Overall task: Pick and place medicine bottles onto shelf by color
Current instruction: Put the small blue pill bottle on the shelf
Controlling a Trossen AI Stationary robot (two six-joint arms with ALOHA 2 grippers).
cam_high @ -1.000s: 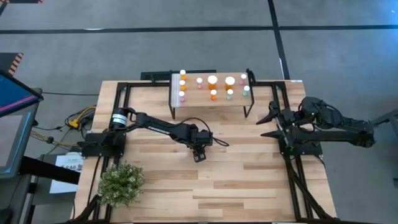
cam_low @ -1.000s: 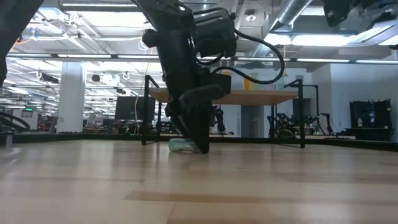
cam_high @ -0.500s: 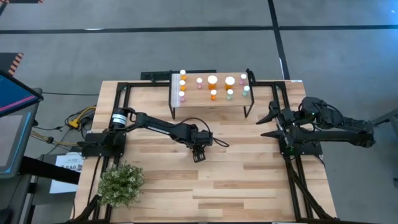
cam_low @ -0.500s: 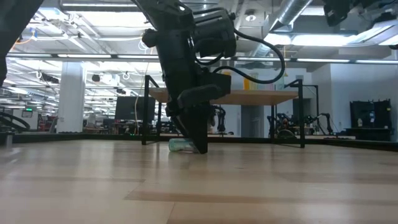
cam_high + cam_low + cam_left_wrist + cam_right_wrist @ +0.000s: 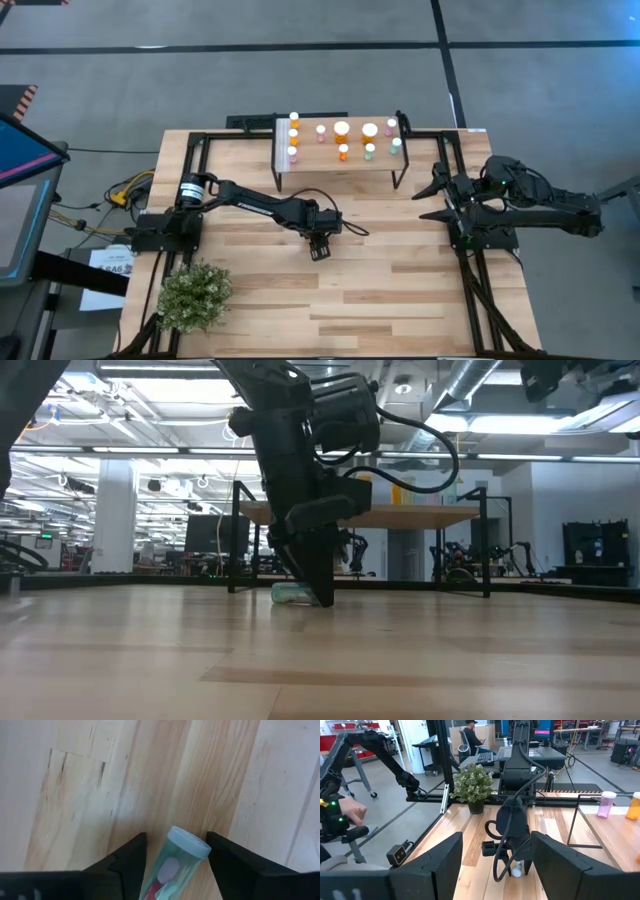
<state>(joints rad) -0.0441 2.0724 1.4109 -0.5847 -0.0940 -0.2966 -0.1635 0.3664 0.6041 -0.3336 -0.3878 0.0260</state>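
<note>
Though half cut off, bottle (image 5: 175, 866) between left tool (image 5: 176, 838)

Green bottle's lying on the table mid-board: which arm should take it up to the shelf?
Left. The left gripper is down at the table with its fingers either side of the lying pale green bottle. The right gripper waits open at the table's right edge, well away from it. The shelf is just beyond.

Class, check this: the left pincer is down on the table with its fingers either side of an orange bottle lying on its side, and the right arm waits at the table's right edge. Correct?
Not quite. The bottle between the left pincer's fingers is pale green, not orange, as the left wrist view shows. The rest stands: it lies on its side on the table, and the right pincer waits at the right edge.
</note>
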